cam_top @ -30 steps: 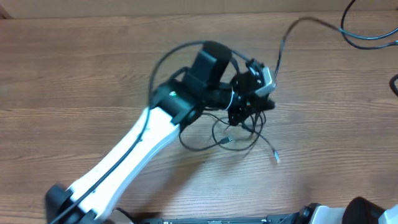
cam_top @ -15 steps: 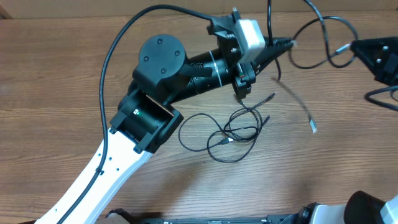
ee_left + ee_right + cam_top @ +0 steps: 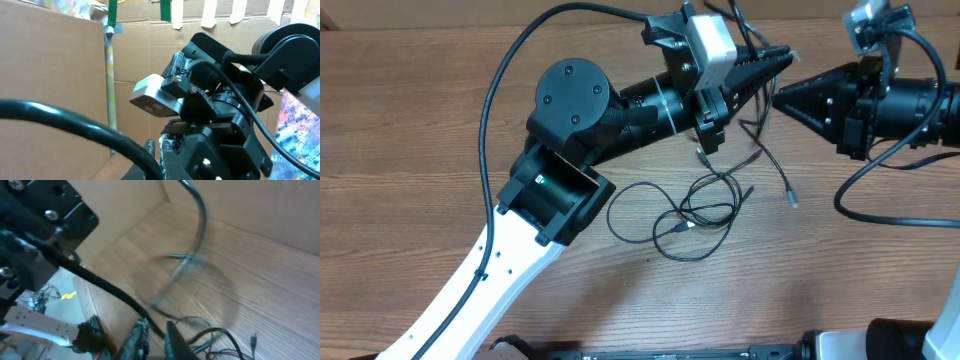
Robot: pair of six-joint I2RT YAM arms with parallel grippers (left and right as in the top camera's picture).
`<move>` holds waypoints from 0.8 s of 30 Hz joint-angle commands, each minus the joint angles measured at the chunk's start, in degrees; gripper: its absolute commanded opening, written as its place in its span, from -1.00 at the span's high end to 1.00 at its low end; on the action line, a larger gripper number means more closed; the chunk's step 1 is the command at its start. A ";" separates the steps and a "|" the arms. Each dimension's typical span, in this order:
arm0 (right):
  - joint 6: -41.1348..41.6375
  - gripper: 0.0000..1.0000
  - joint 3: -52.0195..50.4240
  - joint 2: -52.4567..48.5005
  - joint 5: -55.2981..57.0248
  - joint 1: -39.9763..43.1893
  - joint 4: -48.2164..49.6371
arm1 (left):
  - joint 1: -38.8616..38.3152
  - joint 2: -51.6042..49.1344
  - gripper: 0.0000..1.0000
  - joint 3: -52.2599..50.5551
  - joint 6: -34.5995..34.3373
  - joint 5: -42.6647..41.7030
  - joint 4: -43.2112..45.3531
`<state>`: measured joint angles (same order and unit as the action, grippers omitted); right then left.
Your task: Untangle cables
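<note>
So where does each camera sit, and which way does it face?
Overhead: above, looking down on the brown wooden table; both arms, left tool, right tool show.
Left wrist: on the left arm, facing sideways at the right arm and brown cardboard wall.
Right wrist: on the right arm, angled down at the table; own fingers at bottom.
Shared: overhead and right wrist both show the thin black cables.

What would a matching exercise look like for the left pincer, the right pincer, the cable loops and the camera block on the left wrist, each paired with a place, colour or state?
Things:
1. left pincer
2. right pincer
3. cable loops
4. camera block on the left wrist

Descriptions:
A. white
B. lying on the table
C. shut on a cable strand, top centre of the overhead view
D. entering from the right edge, tip pointing left

Pairs: 1-C, 2-D, 3-B, 4-A
</note>
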<state>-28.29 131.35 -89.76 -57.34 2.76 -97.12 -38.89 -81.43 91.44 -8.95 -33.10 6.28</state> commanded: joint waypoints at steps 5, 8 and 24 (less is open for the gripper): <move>-0.76 0.19 0.59 -0.11 -2.34 -2.19 0.33 | 0.26 -0.20 0.92 0.61 -2.19 0.66 1.92; -0.76 0.20 0.59 -0.66 -2.32 -2.19 0.33 | 0.24 -0.20 0.92 0.61 -4.50 0.42 2.99; 27.58 0.92 0.57 -2.80 -2.12 8.41 20.92 | 0.37 -1.73 -0.55 0.57 -7.32 -2.21 -1.11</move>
<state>-17.87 131.24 -92.44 -59.35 5.37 -82.41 -38.57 -83.07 91.44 -16.16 -34.46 5.72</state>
